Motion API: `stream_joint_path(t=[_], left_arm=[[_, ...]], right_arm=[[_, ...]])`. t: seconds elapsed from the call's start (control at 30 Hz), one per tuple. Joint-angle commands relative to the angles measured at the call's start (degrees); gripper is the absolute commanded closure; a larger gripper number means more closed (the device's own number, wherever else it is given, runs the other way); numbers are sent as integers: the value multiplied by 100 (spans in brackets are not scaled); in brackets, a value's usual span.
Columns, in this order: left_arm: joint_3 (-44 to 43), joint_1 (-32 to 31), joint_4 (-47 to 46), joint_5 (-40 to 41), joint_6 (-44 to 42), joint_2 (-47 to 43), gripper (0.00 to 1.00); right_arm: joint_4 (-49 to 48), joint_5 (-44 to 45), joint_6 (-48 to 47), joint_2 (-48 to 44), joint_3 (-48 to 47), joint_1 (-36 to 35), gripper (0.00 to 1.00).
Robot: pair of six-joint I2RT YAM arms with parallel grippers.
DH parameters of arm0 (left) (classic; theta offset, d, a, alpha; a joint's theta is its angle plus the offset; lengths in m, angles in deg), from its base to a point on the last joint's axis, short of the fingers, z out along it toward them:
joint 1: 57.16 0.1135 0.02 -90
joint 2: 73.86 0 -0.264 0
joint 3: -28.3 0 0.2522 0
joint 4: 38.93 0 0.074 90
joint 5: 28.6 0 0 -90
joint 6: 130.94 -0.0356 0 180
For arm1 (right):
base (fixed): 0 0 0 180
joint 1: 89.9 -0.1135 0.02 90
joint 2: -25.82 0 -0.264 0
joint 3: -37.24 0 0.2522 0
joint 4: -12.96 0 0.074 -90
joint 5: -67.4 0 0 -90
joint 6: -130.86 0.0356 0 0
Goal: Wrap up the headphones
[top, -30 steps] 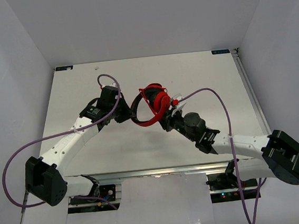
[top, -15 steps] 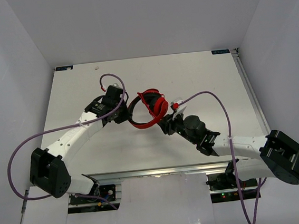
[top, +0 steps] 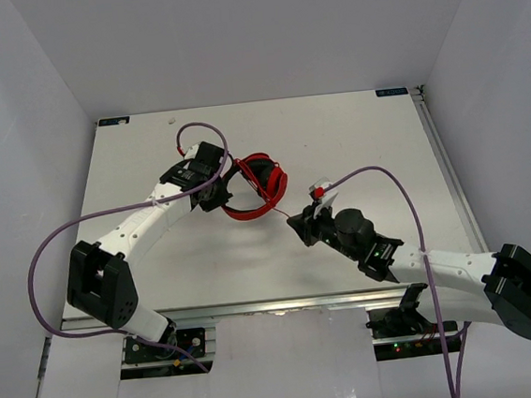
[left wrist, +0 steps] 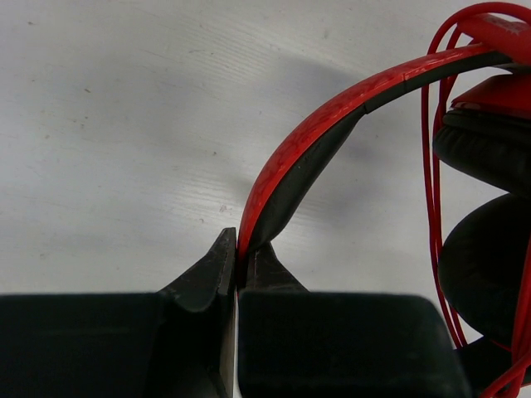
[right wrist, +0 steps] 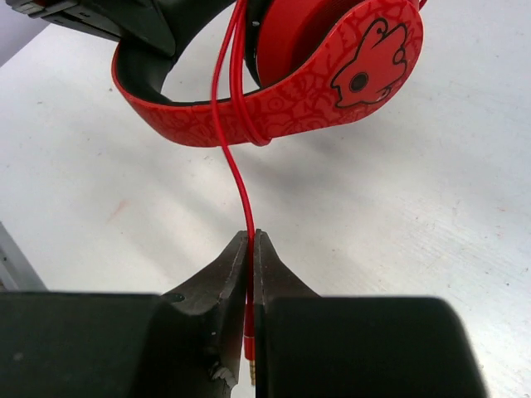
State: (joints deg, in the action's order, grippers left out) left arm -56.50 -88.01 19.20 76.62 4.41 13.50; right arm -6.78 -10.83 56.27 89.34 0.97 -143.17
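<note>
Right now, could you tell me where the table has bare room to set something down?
Bare: the far strip of table behind the headphones, the right side beyond the purple cable, and the near middle between headphones and table edge. Crowded: the centre, where the left gripper pinches the headband and the right gripper the cord.

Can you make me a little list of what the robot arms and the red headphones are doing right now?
headphones: red, held between the two arms over the white table
left jaws: shut on the headband
right jaws: shut on the thin red cord, near its plug
cord path: runs up from the right jaws and loops over the headband
wrapping: started, not finished
</note>
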Motion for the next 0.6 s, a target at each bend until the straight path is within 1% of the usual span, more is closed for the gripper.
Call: stream_joint_path(t=[0.0,0.13,0.3,0.37,0.43,0.57], left_arm=[[-314,43,-113,404,145,-117,100],[-317,43,-104,509,177,-65,100],[-332,52,-121,437,211,-52,100],[-350,82,-130,230,244,-58,100],[-310,94,-203,31,268,-81,100],[-118,96,-494,-671,298,-188,100]], right_arm=[[264,-331,171,-208,-58,-7,92],[403,-460,265,-90,-175,-7,92],[406,-298,243,170,-254,-7,92],[290,-47,214,384,-253,-7,92],[-48,132,155,550,-173,-1,92],[-772,359,77,770,-26,15,92]])
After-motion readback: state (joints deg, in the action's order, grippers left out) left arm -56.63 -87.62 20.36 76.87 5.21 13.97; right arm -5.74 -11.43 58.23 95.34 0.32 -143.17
